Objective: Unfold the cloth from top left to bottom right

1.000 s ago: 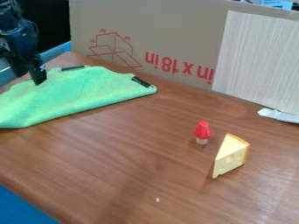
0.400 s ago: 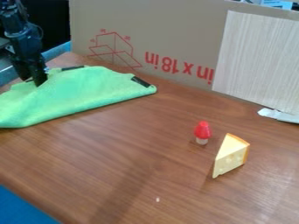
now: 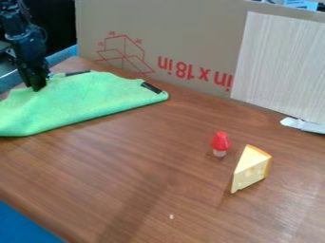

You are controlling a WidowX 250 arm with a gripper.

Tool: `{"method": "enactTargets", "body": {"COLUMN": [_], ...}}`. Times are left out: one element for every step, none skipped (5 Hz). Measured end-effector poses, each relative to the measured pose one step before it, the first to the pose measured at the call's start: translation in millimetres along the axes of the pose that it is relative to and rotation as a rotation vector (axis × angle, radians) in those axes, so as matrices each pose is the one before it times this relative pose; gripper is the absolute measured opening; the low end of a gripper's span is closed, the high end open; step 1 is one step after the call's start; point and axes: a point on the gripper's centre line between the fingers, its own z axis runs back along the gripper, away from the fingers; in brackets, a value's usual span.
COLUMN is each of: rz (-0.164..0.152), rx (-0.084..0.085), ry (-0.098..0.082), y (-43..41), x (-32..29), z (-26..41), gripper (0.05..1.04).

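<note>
The gripper is at the upper left, pointing down at the back edge of the green cloth. Its fingers are closed together on the fabric there, and the pinched bit is hidden behind them. The cloth lies folded across the left of the table, with its long straight edge slanting from lower left to a corner at the right. Dark patches show on its back edge and near that right corner.
A red-capped toy and a cheese wedge stand right of centre. A cardboard panel rises along the back, with a pale board against it. A white object lies at the right edge.
The gripper's fingers, apart before, have come together at the cloth's back edge. The cloth has shifted slightly left and toward the back. The toy and the wedge have stayed put.
</note>
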Motion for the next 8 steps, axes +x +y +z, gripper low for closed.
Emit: {"method": "enactTargets", "body": {"rz": [-0.0077,-0.005,0.0011,-0.0053,-0.0405,-0.0998,-0.1283,-0.1017], "rx": [0.0052,-0.0301,-0.0379,0.0243,0.0129,0.0526,0.037,0.0117], "ry": [0.0007,-0.0127,-0.0397,-0.0884,-0.0639,-0.018,0.0241,0.0142], "y": [-0.4,-4.31,-11.06,-16.21,-21.45,-32.13,-36.27,-32.93], "x": [1.59,1.59,2.6,0.88,-2.27,-12.23,-19.04,-17.78], "z": [1.6,0.78,21.33,40.45,27.52,6.29,-10.07,-1.9], "gripper": [0.068,0.054,0.053,0.053,0.053,0.053,0.053,0.053]}}
